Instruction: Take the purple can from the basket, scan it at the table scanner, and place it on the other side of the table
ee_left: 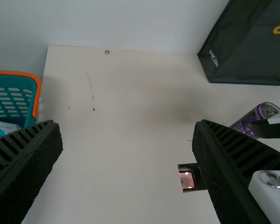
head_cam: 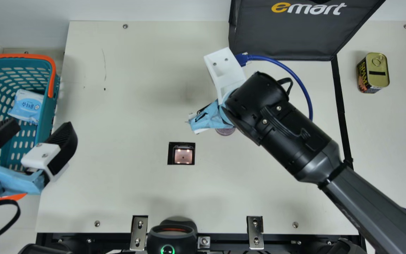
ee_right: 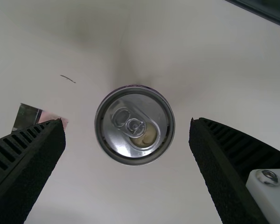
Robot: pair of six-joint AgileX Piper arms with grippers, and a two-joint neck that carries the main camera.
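We note black ribbed R. gripper (ee_right: 127, 122), fingers apart, at purple cylindrical metal can (ee_left: 246, 123); rec. we centre, close evenly, lift vert. L. gripper (head_cam: 41, 125): fingers apart.

The main view looked almost straight down from high over the bench (head_cam: 118, 197), the widest of the three. The left wrist view sat lower, slanting down toward the back wall (ee_left: 130, 21) — it shared the basket (head_cam: 16, 55), black bag (head_cam: 284, 31) and scanner (head_cam: 182, 153) with the main view. The right wrist view faced down from close above the can (ee_right: 134, 125) — part of the scanner showed there too.
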